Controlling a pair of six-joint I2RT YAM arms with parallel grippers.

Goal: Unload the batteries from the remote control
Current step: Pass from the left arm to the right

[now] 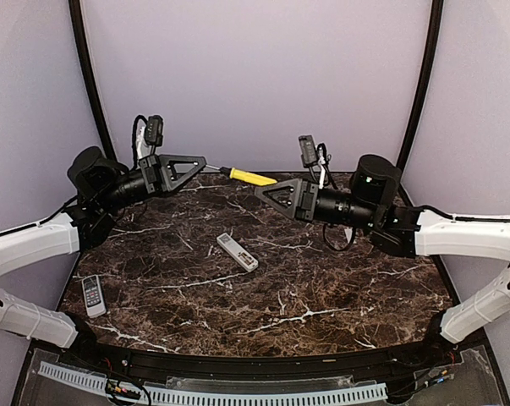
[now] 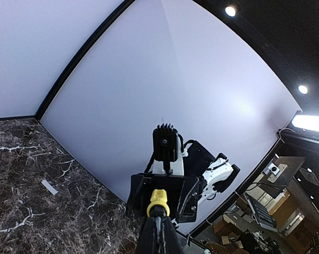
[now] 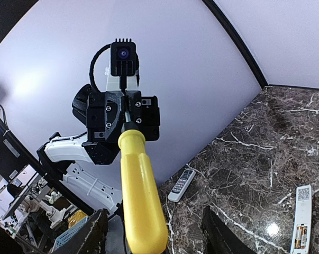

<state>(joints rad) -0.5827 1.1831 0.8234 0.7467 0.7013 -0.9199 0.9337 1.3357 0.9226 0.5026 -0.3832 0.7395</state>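
Fingers (image 3: 97,231) of the right gripper (image 3: 154,228) stand apart on either side of the handle of a yellow-handled screwdriver (image 3: 141,185) with a thin metal shaft. The right wrist view shows a gap on both sides, so this gripper is open around the handle and not gripping. Left gripper (image 1: 204,162) is closed on the screwdriver's shaft and carries the tool roughly level in the air, handle toward the right arm. Both arms are raised over the far part of the dark brown marble-patterned table (image 1: 348,288).

Slim white-grey remote control (image 1: 237,251) lies flat mid-table, well apart from both grippers. Its compartment is uncovered: two small dark-wrapped cylindrical batteries (image 3: 298,233) lie side by side inside, at one end. Cover not identified. A small pale strip on the table in the left wrist view may be it, or the remote itself; too small to tell. A second remote (image 1: 94,295), dark with pale buttons, lies near the table's left edge.

Step in hand, my reading: tool transfer from left gripper to right, ahead of prying. No battery is out yet. Next move calls for the right jaws to close squarely on the handle before the left lets go, or the tool drops. After that, bring the tip down to one cell's end and lever it up without skidding the remote.
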